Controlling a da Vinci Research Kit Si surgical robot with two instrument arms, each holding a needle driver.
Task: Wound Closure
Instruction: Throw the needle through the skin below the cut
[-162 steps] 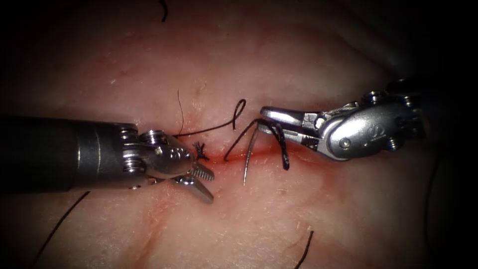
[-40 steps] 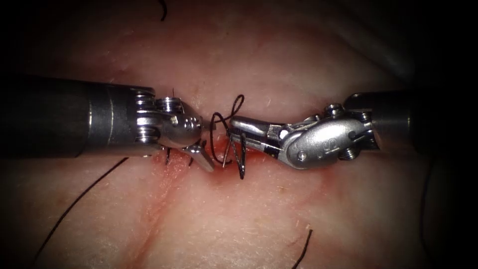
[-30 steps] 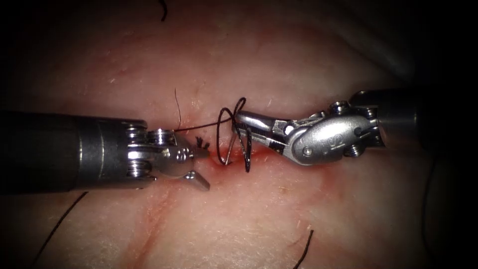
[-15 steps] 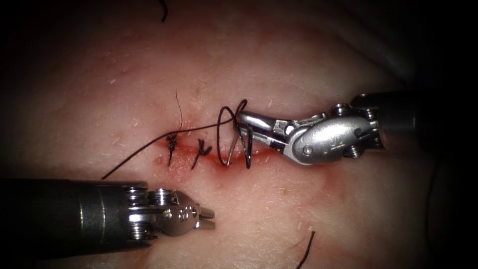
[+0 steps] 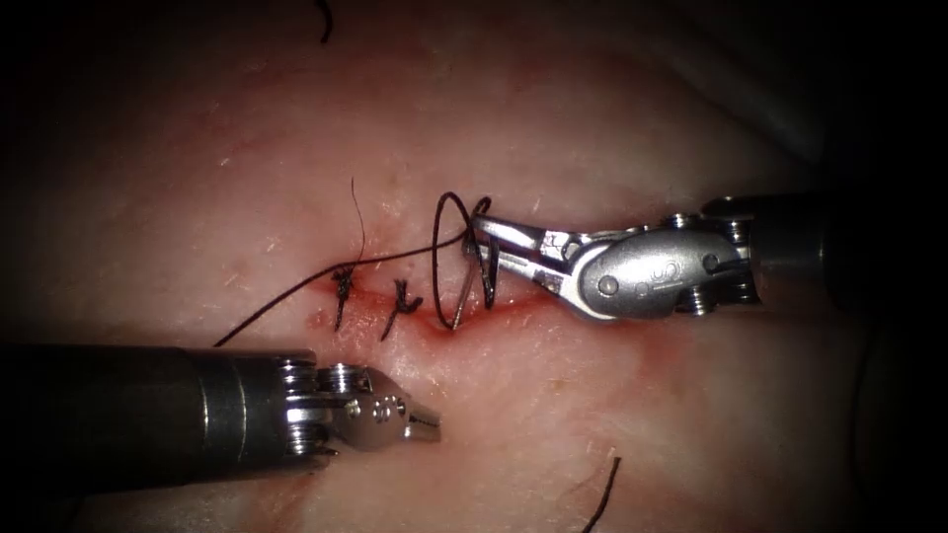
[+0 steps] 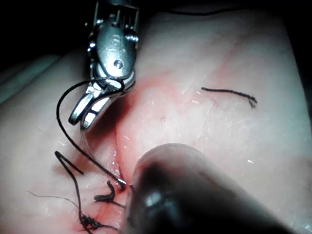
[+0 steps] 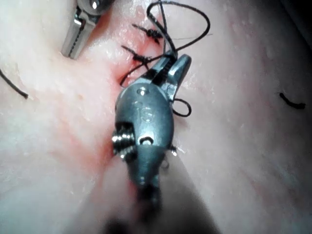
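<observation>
The right pincer [image 5: 486, 259] sits at the right end of the row of stitches, over the cut [image 5: 513, 301]. Its jaws are parted, with the needle [image 5: 462, 296] at their tips near its blunt end. The needle hangs down from the jaws toward the cut, and its point meets the red fluid [image 5: 434, 321] at the cut line; whether the tip has entered the tissue [image 5: 553, 128] cannot be told. Dark thread [image 5: 446, 242] loops around the jaws and the needle, and a strand runs from the loops leftward, past two knots [image 5: 373, 296] on the cut, out across the tissue to the left.

The left pincer [image 5: 427, 424] lies below the cut and left of the needle, well apart from it. Its jaws are nearly closed and hold nothing. In the right wrist view it [image 7: 73, 36] appears beside the knots, and the right pincer [image 7: 176, 73] shows with thread looped over it. The left wrist view shows the right pincer [image 6: 85, 114] with the loop of thread [image 6: 66, 131] draped round it.

A short cut end [image 5: 604, 494] of thread lies loose on the tissue below the right pincer, and another [image 5: 324, 20] lies far above the cut.
</observation>
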